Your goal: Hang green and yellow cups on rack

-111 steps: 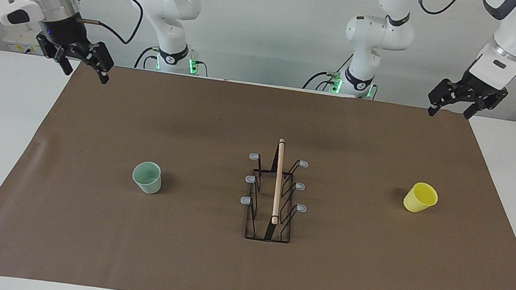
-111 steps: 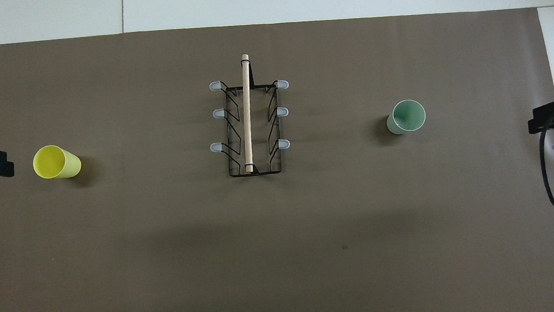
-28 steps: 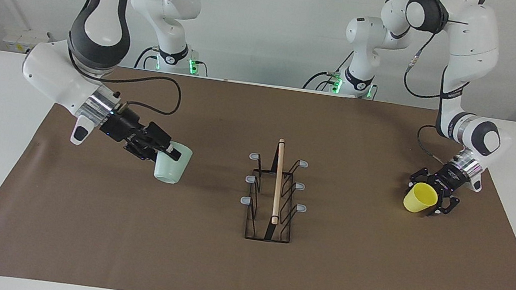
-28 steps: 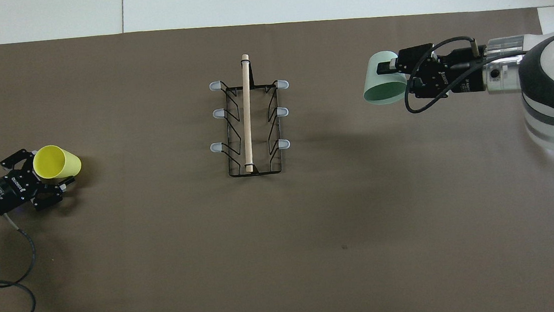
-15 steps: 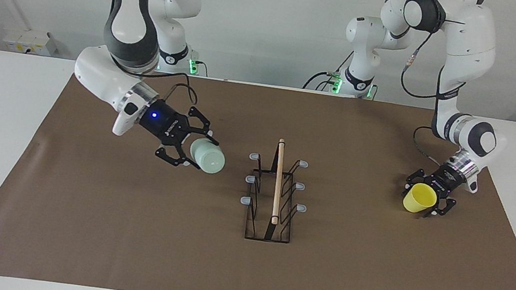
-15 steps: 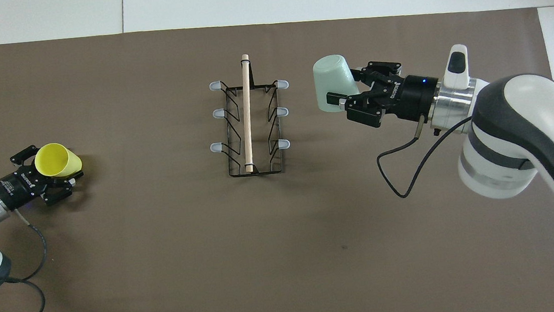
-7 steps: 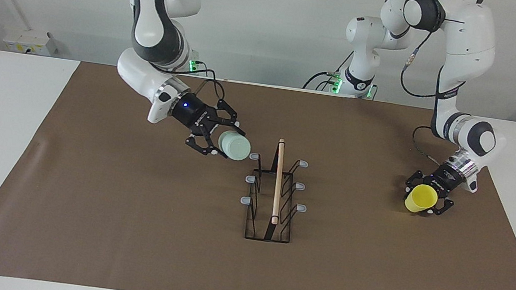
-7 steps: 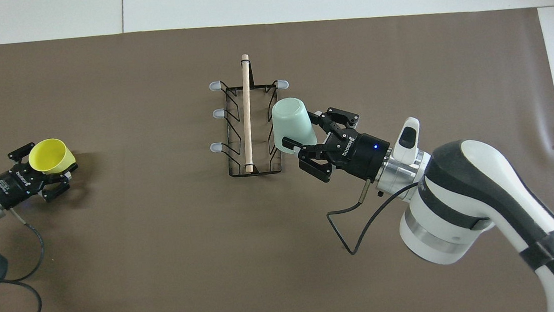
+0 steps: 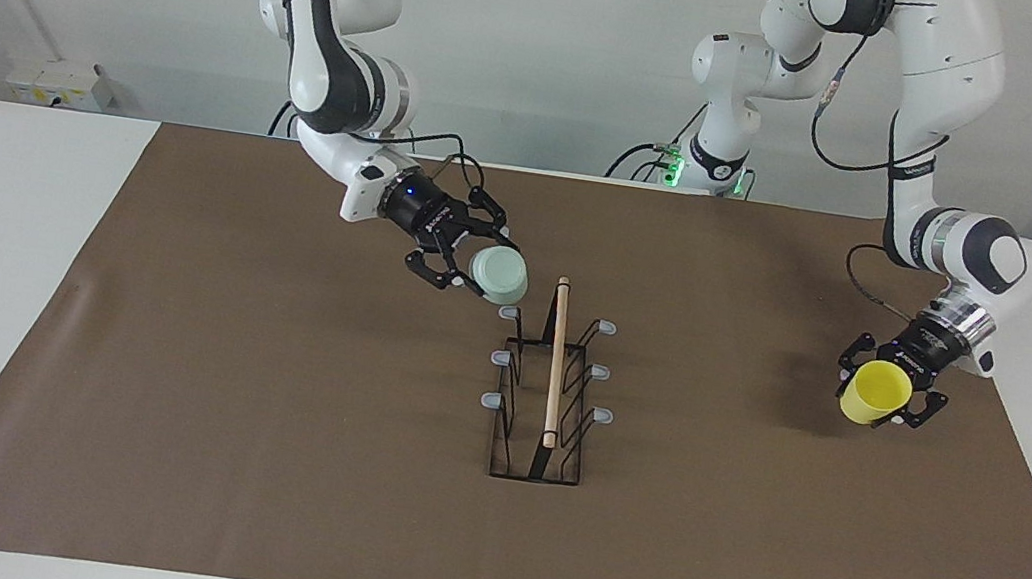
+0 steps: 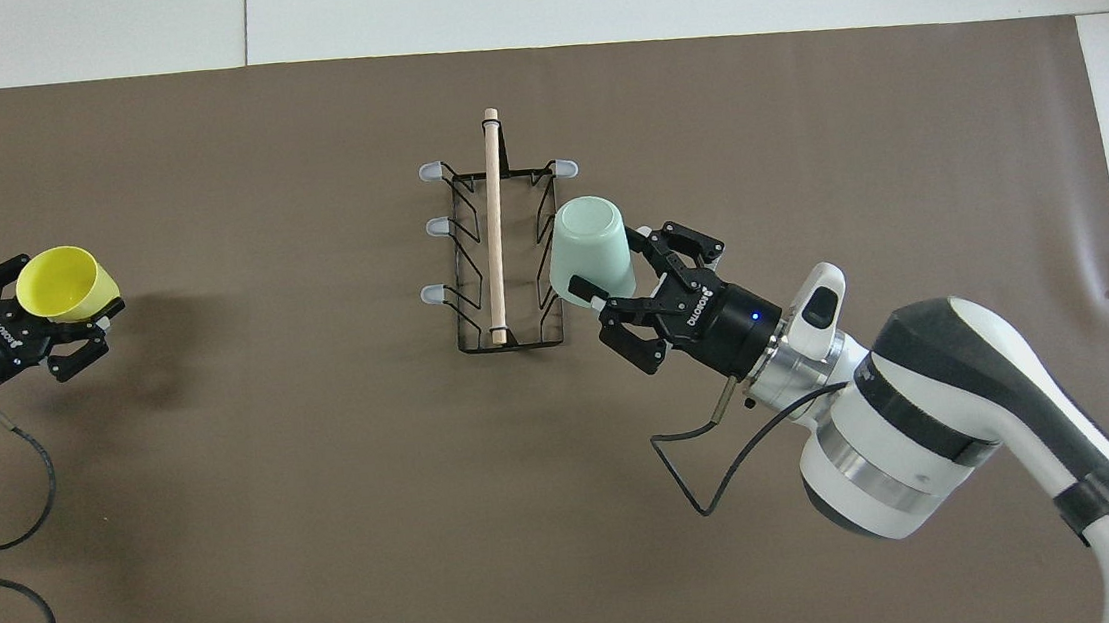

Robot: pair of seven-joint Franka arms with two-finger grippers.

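Facing view, upper centre: the right hand (image 9: 468, 268) grips the pale mint green plastic cup (image 9: 500, 276), tilted with its base toward the camera, in the air just above the prong of the narrow black wire rack (image 9: 548, 395) nearest the robots on the right arm's side; whether cup and prong touch cannot be told. The rack, with its light wooden rod handle (image 9: 555, 361), stands at the frame centre on the brown-covered table (image 9: 250, 454). Right of the frame: the left hand (image 9: 885, 392) grips the bright yellow plastic cup (image 9: 876, 392), lifted clear of the table, its shadow beneath it.
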